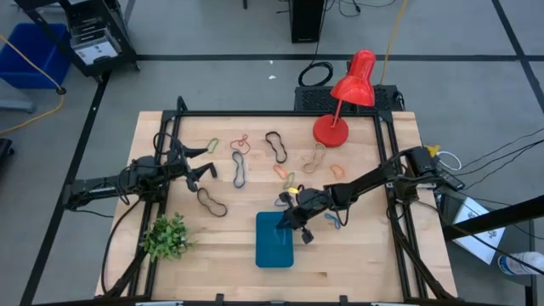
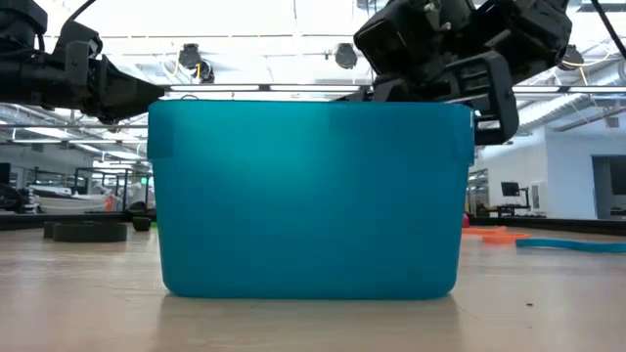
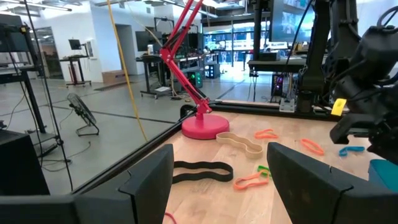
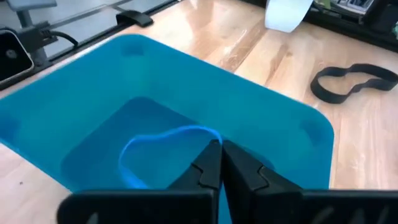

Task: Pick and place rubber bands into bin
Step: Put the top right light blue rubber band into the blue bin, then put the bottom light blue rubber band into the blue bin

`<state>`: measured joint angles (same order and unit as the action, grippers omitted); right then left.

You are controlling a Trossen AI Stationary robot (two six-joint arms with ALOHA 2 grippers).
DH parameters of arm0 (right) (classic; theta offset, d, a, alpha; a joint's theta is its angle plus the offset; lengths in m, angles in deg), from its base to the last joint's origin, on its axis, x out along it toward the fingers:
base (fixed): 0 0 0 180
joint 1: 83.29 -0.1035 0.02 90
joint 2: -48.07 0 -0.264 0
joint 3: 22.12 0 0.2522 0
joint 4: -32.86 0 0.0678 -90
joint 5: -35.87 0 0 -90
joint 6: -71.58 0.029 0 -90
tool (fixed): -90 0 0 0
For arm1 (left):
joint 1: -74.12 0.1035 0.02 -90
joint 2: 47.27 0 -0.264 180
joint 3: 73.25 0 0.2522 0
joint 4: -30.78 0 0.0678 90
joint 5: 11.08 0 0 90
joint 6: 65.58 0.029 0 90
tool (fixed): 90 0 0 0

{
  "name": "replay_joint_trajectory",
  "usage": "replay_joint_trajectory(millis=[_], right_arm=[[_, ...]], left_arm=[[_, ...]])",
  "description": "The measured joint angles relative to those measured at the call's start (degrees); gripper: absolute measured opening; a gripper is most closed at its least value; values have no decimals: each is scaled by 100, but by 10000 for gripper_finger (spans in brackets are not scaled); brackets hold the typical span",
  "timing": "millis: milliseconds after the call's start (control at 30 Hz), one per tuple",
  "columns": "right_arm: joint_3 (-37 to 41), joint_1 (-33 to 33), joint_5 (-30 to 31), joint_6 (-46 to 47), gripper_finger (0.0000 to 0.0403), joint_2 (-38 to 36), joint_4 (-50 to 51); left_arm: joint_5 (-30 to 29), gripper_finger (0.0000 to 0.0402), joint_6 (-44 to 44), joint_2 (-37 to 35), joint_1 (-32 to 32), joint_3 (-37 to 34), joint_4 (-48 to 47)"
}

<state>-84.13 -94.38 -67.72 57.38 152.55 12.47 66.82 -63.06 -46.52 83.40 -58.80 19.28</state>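
Note:
The teal bin [image 1: 274, 240] stands near the table's front edge; it also shows in the low view [image 2: 308, 196] and the right wrist view [image 4: 124, 81]. My right gripper [image 1: 297, 224] is over the bin's far end, shut on a blue rubber band [image 4: 155, 146]. My left gripper [image 1: 204, 166] is open and empty at the table's left, above the wood. Several rubber bands lie flat on the table: black ones [image 1: 212, 202] [image 1: 276, 146], a dark blue one [image 1: 239, 170], a tan one [image 1: 316, 157], orange ones [image 1: 242, 143], and a blue one [image 1: 333, 223]. My right gripper pinches one end of the blue band's loop [image 4: 208, 134] between its two fingertips. The fingers slant down into the bin from its far right side. The rest of the loop [image 4: 134, 155] sticks out slack past the fingertips over the bin's floor; whether it touches the floor I cannot tell.
A red desk lamp [image 1: 344, 102] stands at the back right of the table. A small green plant [image 1: 166, 236] sits at the front left. A black frame runs along the table's edges.

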Motion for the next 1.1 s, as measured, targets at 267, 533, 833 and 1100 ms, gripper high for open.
replay_joint_trajectory(millis=[267,533,833,1100], right_arm=[[0,11,0,-4,17,0,-35],[0,16,10,0,18,0,-33],[1,22,24,2,36,-21,-25],[4,22,24,68,119,-426,281]], left_arm=[[0,267,2,0,0,0,0],[0,267,31,0,2,0,-2],[0,267,31,0,0,0,-4],[0,267,-2,0,0,-2,-4]])
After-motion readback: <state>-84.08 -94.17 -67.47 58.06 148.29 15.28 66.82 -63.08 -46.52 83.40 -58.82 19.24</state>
